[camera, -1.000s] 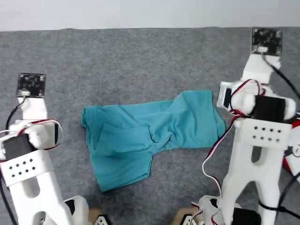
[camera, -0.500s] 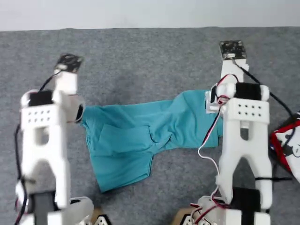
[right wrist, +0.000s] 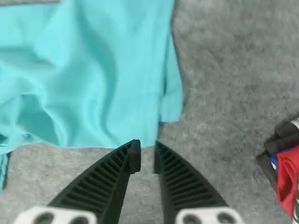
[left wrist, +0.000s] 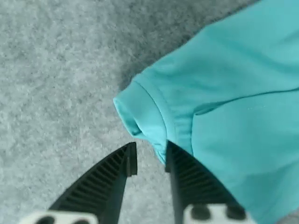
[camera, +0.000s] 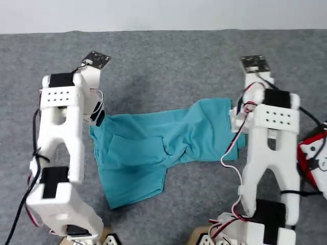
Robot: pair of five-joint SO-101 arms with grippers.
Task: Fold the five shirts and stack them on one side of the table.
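A teal shirt [camera: 163,148] lies crumpled and spread across the middle of the grey table [camera: 153,61]. My left gripper [camera: 98,116] hovers at the shirt's far left corner. In the left wrist view that gripper [left wrist: 150,156] is open by a narrow gap, its tips right at the rolled hem of the shirt [left wrist: 233,93], holding nothing. My right gripper [camera: 236,118] is at the shirt's right edge. In the right wrist view it [right wrist: 146,151] is slightly open, just off the hem of the shirt [right wrist: 93,70], over bare table.
A red and white cloth item [camera: 314,158] lies at the table's right edge, close beside the right arm, and shows as red cloth [right wrist: 286,175] in the right wrist view. Bare grey table lies beyond and in front of the shirt.
Both grippers have come lower over the shirt, the left moving in to its left corner, the right staying at its right edge. The shirt has not moved.
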